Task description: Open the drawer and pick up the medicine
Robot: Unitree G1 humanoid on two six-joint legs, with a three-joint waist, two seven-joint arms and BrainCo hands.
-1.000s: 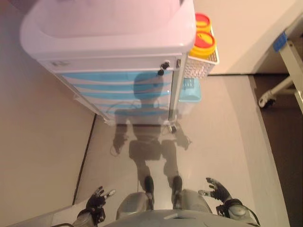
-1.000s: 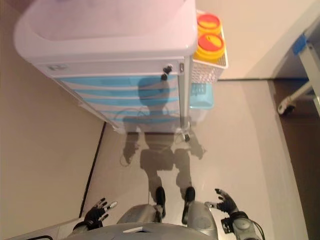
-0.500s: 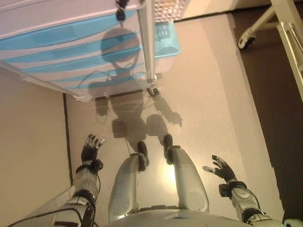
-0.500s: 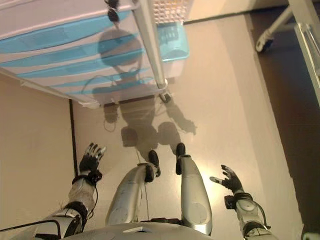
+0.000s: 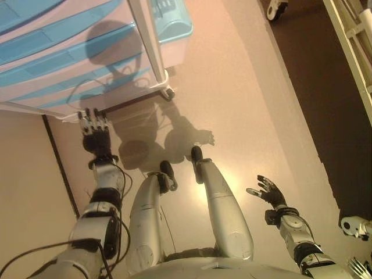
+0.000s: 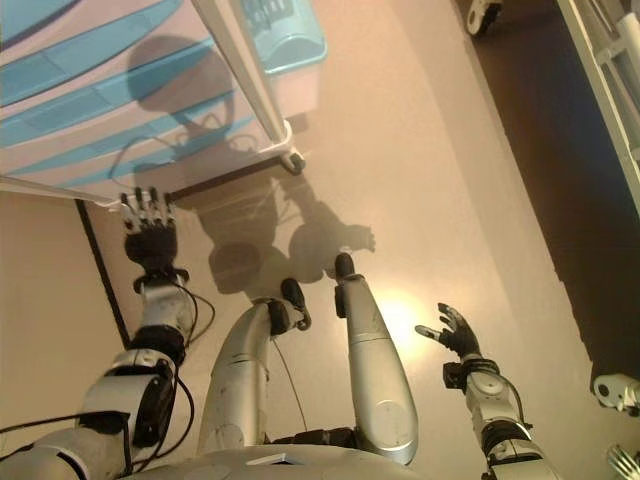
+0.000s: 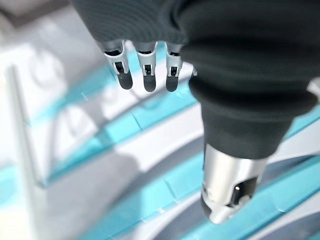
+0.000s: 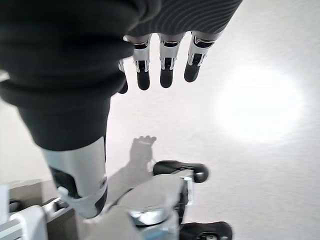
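A white cart with several blue-fronted drawers (image 5: 64, 58) stands at the upper left, all drawers closed. No medicine shows in any view. My left hand (image 5: 95, 132) is stretched forward with straight fingers, just short of the cart's bottom edge; its wrist view shows the blue drawer fronts (image 7: 150, 115) close ahead of the fingertips (image 7: 145, 77). My right hand (image 5: 268, 192) hangs open low at the right, over bare floor, holding nothing.
A light blue bin (image 5: 170, 20) hangs on the cart's right side, by a white post (image 5: 146, 40) ending in a castor (image 5: 168, 92). A white bed frame (image 5: 349, 40) with a wheel (image 5: 278, 7) stands over dark floor at the right.
The camera has tipped further down, so the cart sits higher in the picture. My left arm has reached forward towards the cart's lower drawers. The right hand stays low at the side.
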